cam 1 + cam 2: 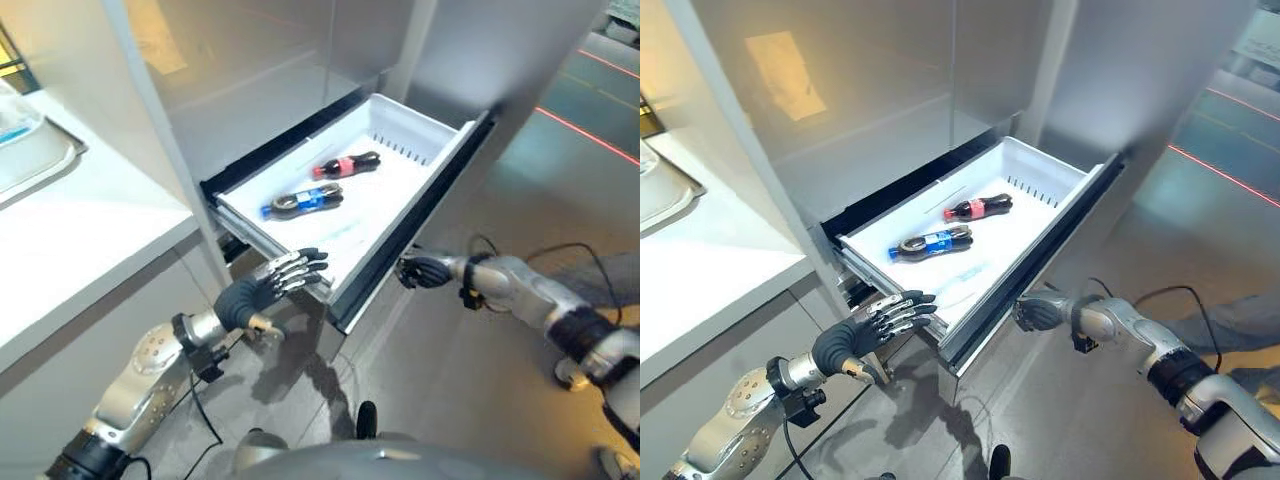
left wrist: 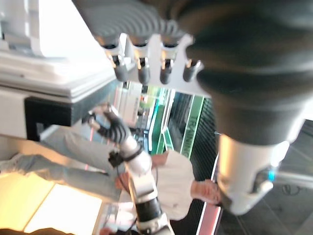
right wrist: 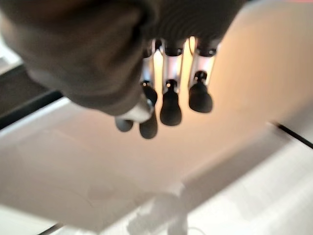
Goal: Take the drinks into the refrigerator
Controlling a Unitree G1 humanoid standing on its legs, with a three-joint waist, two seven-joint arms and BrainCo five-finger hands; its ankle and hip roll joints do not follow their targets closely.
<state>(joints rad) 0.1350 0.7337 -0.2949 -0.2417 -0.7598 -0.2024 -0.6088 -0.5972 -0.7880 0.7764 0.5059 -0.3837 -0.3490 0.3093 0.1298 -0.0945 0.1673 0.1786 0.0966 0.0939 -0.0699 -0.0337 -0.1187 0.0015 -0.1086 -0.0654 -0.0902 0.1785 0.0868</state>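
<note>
The far inner corner of the refrigerator drawer [image 1: 400,125] is clear of the cabinet body, so its back rim is in plain view, and the right hand [image 1: 422,271] sits low against the drawer's dark front panel [image 1: 420,220], where its palm is turned away. In the right wrist view its fingers [image 3: 170,105] are curled in tight, over a pale surface, gripping nothing; whether the tips actually touch that surface I cannot tell. The left hand [image 1: 262,288] is at the drawer's near left corner, fingers [image 2: 144,68] extended in a row and spread flat, resting on or just over the white rim (contact is hard to judge).

Two drinks lie on their sides inside the white drawer: a bottle with a red label [image 1: 346,165] toward the back, and a bottle with a blue label [image 1: 302,201] nearer the middle. Both are well apart from either hand, with bare white floor between the blue-labelled one and the left fingertips.

The drawer stands pulled far out over the grey floor [image 1: 470,400]. A white counter [image 1: 90,230] lies to the left, beside the refrigerator wall [image 1: 250,60].
</note>
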